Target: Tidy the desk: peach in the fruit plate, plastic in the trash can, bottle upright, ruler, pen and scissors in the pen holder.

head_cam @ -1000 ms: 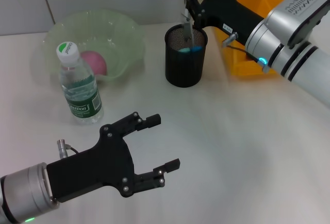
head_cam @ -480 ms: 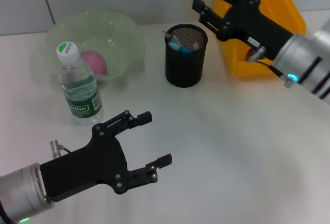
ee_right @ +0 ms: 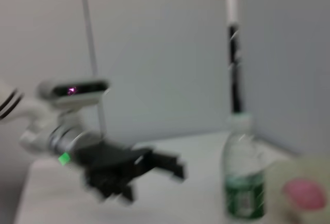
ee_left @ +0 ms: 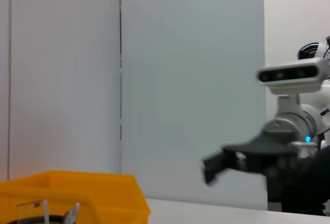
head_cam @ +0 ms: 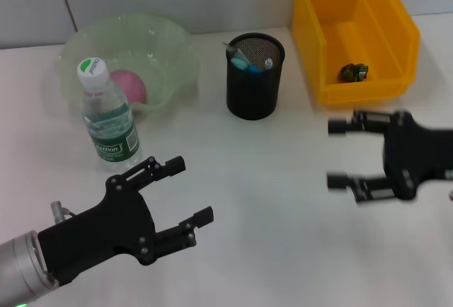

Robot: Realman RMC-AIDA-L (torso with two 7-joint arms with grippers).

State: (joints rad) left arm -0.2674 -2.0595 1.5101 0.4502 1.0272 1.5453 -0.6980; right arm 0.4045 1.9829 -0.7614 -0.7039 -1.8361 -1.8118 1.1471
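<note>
Left gripper [head_cam: 182, 192] is showing a matte black angular body with small silver screw heads, two black fingers ending in squared pads, a silver-grey cylindrical wrist behind it carrying a small metal stub and thin cable, and a green light glowing at the wrist's rear. Right gripper [head_cam: 340, 153] is showing the same black housing and two black squared fingers. In the left wrist view the right arm [ee_left: 289, 115] is showing white-grey rounded segments with a blue light behind the black gripper.
</note>
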